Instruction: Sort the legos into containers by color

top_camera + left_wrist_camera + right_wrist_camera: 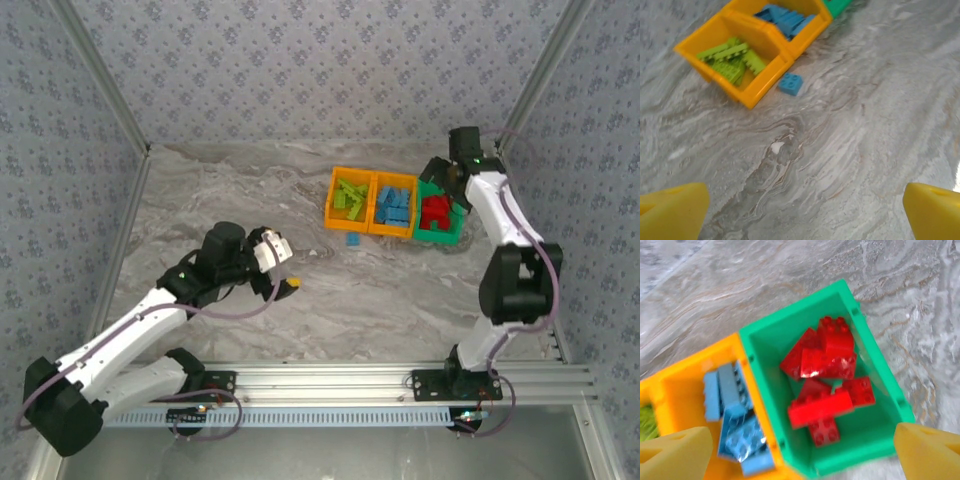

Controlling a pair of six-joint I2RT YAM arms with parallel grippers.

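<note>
Three containers stand in a row at the back right. An orange bin [334, 205] [760, 87] holds lime green legos [732, 57]. The middle orange bin [392, 230] [756, 407] holds light blue legos [732, 412]. The green bin [440, 238] [790, 332] holds red legos [825, 385]. One light blue brick [352, 239] [790, 83] lies on the table just in front of the orange bins. My left gripper [285, 266] [805, 212] is open above bare table, short of that brick. My right gripper [445, 176] [800, 452] hovers open over the green bin, nothing between its fingers.
The marble table [240, 200] is walled on three sides by patterned panels. The back wall runs close behind the green bin. An aluminium rail [330, 380] runs along the near edge by the arm bases.
</note>
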